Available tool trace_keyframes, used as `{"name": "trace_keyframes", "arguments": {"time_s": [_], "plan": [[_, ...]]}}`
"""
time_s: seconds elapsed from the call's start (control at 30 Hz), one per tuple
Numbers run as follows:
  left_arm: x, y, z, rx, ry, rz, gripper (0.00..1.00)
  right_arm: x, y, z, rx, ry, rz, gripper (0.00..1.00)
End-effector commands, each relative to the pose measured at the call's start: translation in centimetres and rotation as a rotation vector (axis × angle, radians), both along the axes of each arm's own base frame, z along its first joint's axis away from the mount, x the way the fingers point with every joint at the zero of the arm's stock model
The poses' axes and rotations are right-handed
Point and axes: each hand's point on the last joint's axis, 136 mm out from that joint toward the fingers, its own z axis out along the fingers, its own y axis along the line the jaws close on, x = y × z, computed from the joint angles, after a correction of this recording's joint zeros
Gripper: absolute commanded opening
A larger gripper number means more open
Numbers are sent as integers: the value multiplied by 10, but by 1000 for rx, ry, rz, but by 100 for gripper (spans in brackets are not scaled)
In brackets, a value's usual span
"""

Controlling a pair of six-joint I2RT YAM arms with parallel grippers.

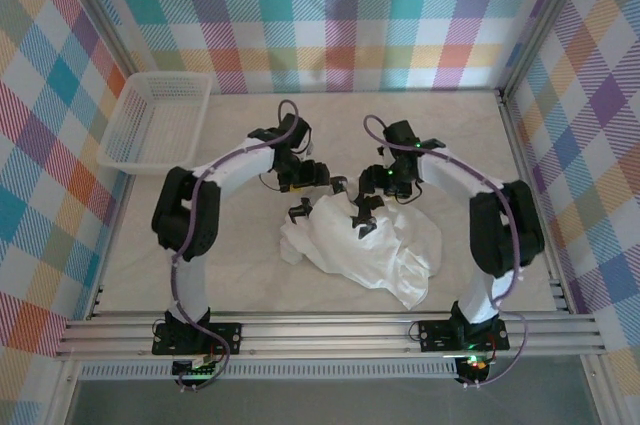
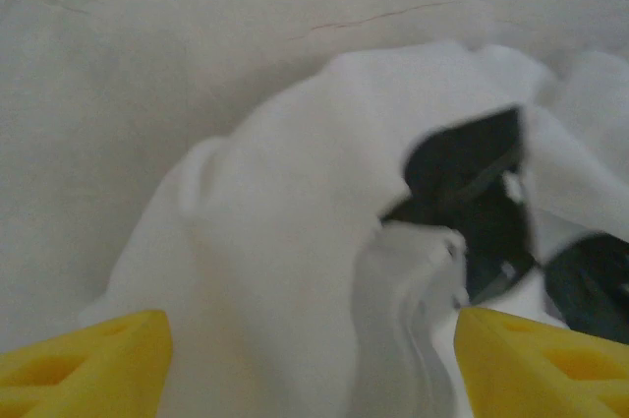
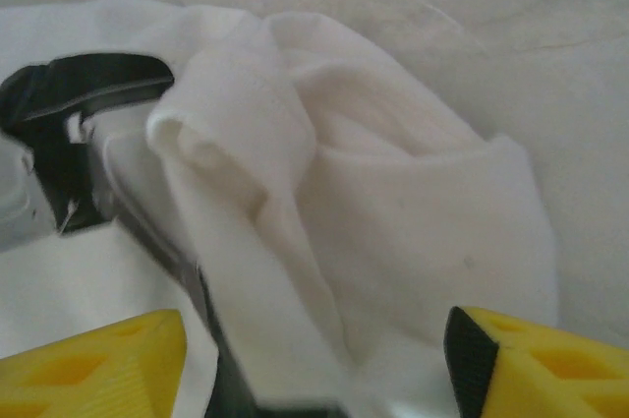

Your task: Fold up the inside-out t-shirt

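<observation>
Both my sets of jaws hang over the far edge of the inside-out t-shirt (image 1: 365,250). It lies in a crumpled heap on the middle of the tabletop (image 1: 460,125), well apart from the white basket (image 1: 160,120) at the far left corner. My left jaws stand wide open: their yellow fingertips (image 2: 84,359) sit at either side of my wrist view, with a rumpled fold of white cloth between and below them and nothing pinched. My right jaws are spread likewise, their yellow fingertips (image 3: 88,364) flanking a raised ridge of fabric without closing on it. The two sets face each other closely. I judge this is because the cloth must be taken at two neighbouring points and spread flat before any fold, and the heap is far from folded.
</observation>
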Motion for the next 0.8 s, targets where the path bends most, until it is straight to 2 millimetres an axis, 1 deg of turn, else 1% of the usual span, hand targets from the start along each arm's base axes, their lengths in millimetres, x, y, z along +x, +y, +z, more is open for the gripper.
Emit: {"name": "trace_keyframes", "arguments": {"time_s": [0.0,0.03,0.07,0.1,0.13,0.17,0.2,0.3,0.33,0.4,0.43,0.47,0.5,0.53,0.57,0.6,0.67,0.7,0.73,0.77], "plan": [[6,-15,0,-51,9,-23,56,22,20,18,78,-68,56,47],[10,-15,2,-65,-3,-17,41,26,24,21,90,-88,74,26],[14,-15,8,-84,-12,-13,23,29,26,26,98,-98,87,8],[19,-15,19,-104,-28,-12,5,31,28,35,106,-109,99,0],[25,-11,33,-116,-56,-5,0,35,27,47,107,-130,103,0],[30,-5,48,-128,-87,1,0,38,26,62,114,-163,103,0],[35,2,68,-143,-124,10,0,42,24,83,131,-215,96,0],[45,30,138,-191,-259,50,0,52,10,154,196,-398,50,0],[48,41,163,-203,-317,63,0,52,4,181,220,-471,39,0],[44,57,207,-217,-421,68,0,47,-2,223,251,-597,40,0],[40,63,226,-219,-466,63,0,43,-3,242,265,-656,53,0],[35,65,239,-218,-499,53,0,38,-2,257,286,-701,72,0],[30,68,249,-214,-524,44,0,32,1,271,318,-735,95,0],[24,71,256,-210,-537,46,0,24,5,279,353,-754,122,0],[19,74,257,-203,-537,50,0,18,8,284,383,-761,141,0],[13,78,253,-188,-528,59,0,9,13,284,418,-751,168,0],[-1,87,237,-155,-495,75,0,-9,19,268,475,-689,202,0],[-10,90,224,-147,-468,83,0,-19,20,247,493,-627,198,0],[-20,92,209,-150,-435,86,0,-30,19,220,503,-548,172,0],[-32,92,188,-153,-382,91,0,-41,18,193,506,-474,141,0]]}}
